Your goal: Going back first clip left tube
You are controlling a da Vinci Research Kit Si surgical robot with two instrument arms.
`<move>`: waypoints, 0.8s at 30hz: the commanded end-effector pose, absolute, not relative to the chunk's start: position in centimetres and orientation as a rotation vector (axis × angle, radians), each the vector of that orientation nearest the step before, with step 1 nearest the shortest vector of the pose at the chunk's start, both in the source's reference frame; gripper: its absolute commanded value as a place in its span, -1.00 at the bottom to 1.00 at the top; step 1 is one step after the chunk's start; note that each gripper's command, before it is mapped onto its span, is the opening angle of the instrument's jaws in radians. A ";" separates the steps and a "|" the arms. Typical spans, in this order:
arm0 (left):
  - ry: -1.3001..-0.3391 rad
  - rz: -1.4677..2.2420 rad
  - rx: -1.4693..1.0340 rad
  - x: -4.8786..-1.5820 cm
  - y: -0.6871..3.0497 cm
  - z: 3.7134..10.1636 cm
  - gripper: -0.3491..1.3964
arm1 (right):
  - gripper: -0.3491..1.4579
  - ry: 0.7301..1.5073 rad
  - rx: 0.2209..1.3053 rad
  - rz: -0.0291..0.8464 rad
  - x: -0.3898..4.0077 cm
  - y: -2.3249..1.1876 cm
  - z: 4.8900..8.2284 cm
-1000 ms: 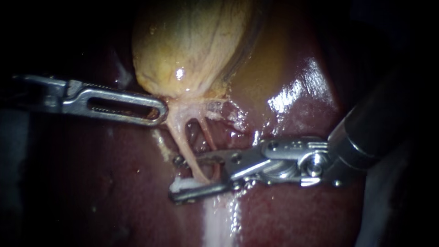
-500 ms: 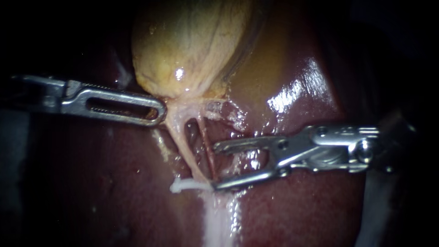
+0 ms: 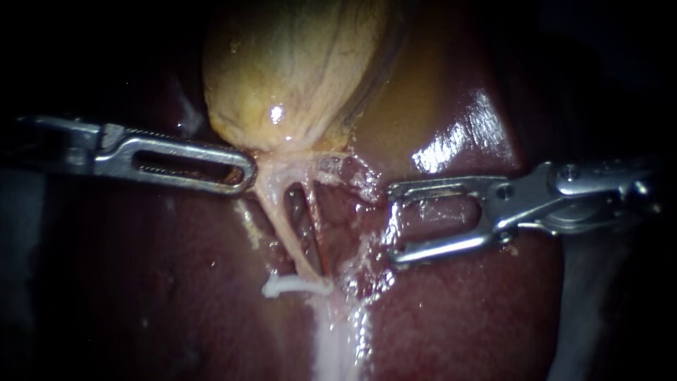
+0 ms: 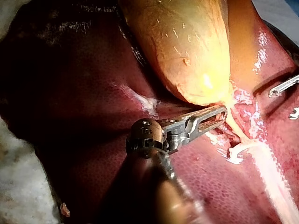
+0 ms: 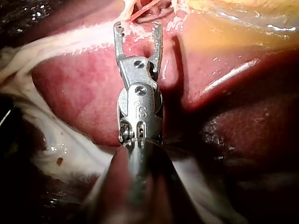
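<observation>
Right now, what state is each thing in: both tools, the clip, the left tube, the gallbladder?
Left tool: jaws shut on neck tissue.
Right tool: jaws open, empty, clear of the tubes.
Left tube: stretched, uncut.
Clip: closed across left tube.
Gallbladder: full, intact.

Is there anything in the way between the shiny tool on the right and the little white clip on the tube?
Nothing visible does. The right instrument, its end effector open, sits apart from the white clip on the left tube. Wet liver with whitish strands of tissue on it lies between them.
</observation>
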State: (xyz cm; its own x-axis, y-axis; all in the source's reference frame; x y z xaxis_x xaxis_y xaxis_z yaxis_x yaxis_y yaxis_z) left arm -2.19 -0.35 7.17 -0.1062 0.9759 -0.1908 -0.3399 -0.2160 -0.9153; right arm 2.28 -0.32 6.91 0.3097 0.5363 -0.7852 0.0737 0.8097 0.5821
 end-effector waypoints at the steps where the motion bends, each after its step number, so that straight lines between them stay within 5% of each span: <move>1: -0.880 1.561 -1.046 -2.20 -0.35 7.19 -1.00 | -0.07 1.236 0.582 0.324 2.27 -0.32 6.90; 24: -0.871 1.575 -1.050 -2.60 -0.36 7.68 -1.00 | -0.07 1.236 0.584 0.322 2.23 -0.33 6.88</move>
State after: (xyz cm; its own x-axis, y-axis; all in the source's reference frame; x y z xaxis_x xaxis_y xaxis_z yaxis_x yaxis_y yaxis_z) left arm -2.62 -0.36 7.70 -0.1126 0.9724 -0.2045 -0.3434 -0.2312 -0.9103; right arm 2.22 -0.33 6.89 0.3099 0.5307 -0.7889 0.0793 0.8124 0.5777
